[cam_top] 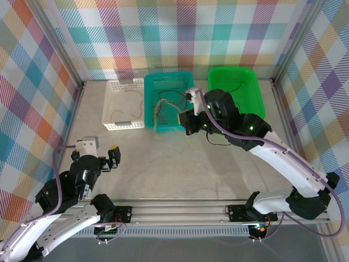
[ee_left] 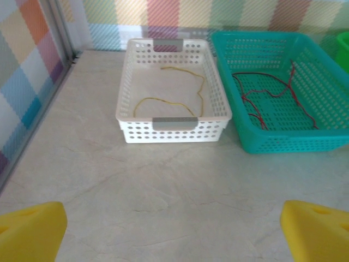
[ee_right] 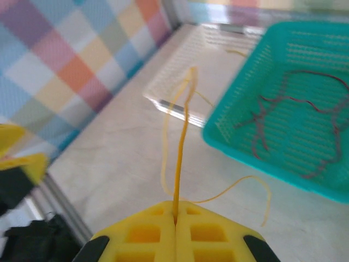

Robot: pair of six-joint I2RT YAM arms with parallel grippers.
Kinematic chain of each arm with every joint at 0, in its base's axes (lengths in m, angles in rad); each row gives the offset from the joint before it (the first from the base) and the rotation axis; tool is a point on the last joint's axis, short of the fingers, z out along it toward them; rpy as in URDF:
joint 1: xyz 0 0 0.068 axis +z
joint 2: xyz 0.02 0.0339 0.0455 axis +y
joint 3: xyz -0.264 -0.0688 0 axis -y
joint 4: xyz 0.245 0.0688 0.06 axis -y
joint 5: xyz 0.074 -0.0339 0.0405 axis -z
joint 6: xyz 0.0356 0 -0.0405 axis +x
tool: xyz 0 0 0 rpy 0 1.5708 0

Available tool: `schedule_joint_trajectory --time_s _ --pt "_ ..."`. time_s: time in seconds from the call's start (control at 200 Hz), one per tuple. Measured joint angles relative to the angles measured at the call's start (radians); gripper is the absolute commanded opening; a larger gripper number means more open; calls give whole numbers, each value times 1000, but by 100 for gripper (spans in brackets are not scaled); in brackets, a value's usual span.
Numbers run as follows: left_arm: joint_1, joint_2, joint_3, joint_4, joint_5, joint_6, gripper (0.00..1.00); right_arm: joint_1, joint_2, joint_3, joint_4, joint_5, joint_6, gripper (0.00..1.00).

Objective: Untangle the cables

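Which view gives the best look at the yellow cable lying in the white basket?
Left wrist: the yellow cable lies whole and unblocked in the white basket. Top external shows it small and faint. Right wrist catches a blurred bit, past another yellow strand pinched in the right gripper's jaws.

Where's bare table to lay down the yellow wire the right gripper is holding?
Widest: table between the white basket, left gripper and front rail. Also the strip left of the white basket. Crowded: in front of the teal basket, around the right gripper and its wire.
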State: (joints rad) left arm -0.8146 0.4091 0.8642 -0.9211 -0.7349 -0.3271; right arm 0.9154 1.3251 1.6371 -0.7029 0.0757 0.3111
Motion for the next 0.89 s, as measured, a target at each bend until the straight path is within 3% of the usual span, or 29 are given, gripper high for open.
schedule_joint_trajectory --time_s 0.32,0.595,0.895 --pt "0 -68 -8 176 277 29 100 40 263 454 -86 -208 -43 0" --pt "0 -259 -91 365 441 55 100 41 300 474 -89 -383 -34 0" --pt "0 -258 -129 456 519 55 100 83 315 412 -36 -533 -31 0"
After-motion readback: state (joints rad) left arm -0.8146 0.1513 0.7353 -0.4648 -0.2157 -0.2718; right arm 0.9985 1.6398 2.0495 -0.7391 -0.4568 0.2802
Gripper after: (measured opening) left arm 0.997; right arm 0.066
